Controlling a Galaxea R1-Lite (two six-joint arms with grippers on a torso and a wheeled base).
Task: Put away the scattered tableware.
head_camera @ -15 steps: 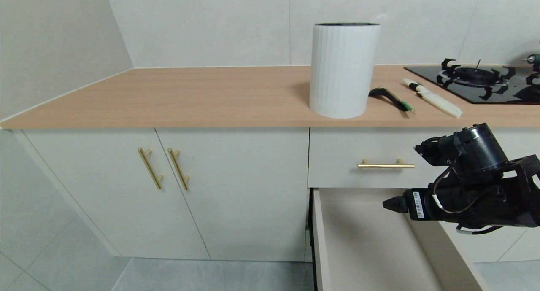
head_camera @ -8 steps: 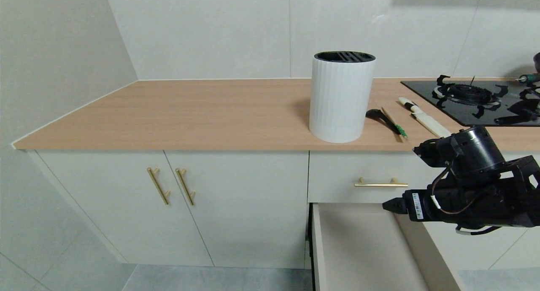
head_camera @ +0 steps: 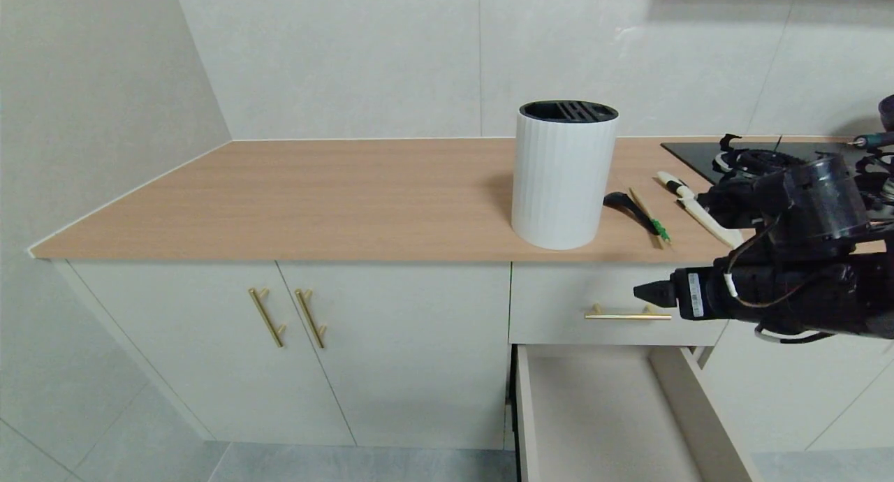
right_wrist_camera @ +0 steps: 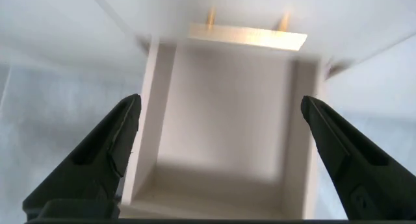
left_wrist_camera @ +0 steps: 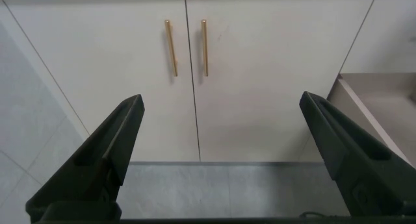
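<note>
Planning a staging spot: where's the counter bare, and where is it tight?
Bare: the counter from the left wall to the white holder, and inside the open drawer. Crowded: the strip between holder and stove, where the black spoon, chopsticks and knife lie close together.

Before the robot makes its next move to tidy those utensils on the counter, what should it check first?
1. Drawer ready: ok; the drawer stands open, with nothing seen in it.
2. Right side free: ok; the right gripper is open, empty, above the drawer.
3. Left side free: ok; the left gripper is open, empty, facing the cupboard doors.
4. Utensils in sight: ok; spoon, chopsticks and knife lie on the counter beside the white holder.
5. Utensils within the right gripper's reach: cannot tell.
</note>
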